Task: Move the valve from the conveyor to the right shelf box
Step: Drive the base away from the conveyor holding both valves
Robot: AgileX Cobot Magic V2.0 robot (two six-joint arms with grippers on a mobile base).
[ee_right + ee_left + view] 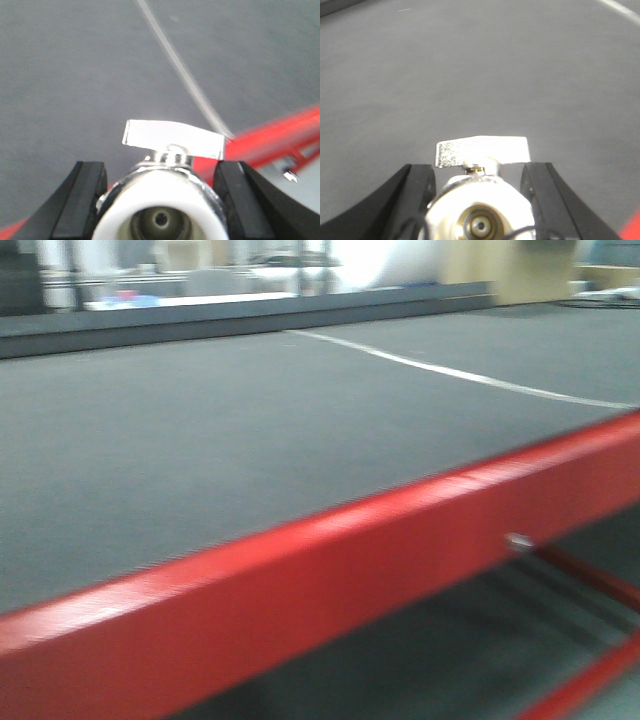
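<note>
One valve (480, 205) pinched in left gripper (479, 185); second valve (160, 210) pinched in right gripper (160, 185). Both hang above grey conveyor (200, 440).

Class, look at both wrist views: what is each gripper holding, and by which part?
The left gripper clamps one valve by the sides of its body; the right gripper clamps a second valve likewise.

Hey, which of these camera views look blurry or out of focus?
Front view: motion-smeared all over, red rail and belt both soft. Left wrist view: valve too close, fuzzy; belt textureless. Right wrist view: valve cap blurred, white line streaked.
</note>
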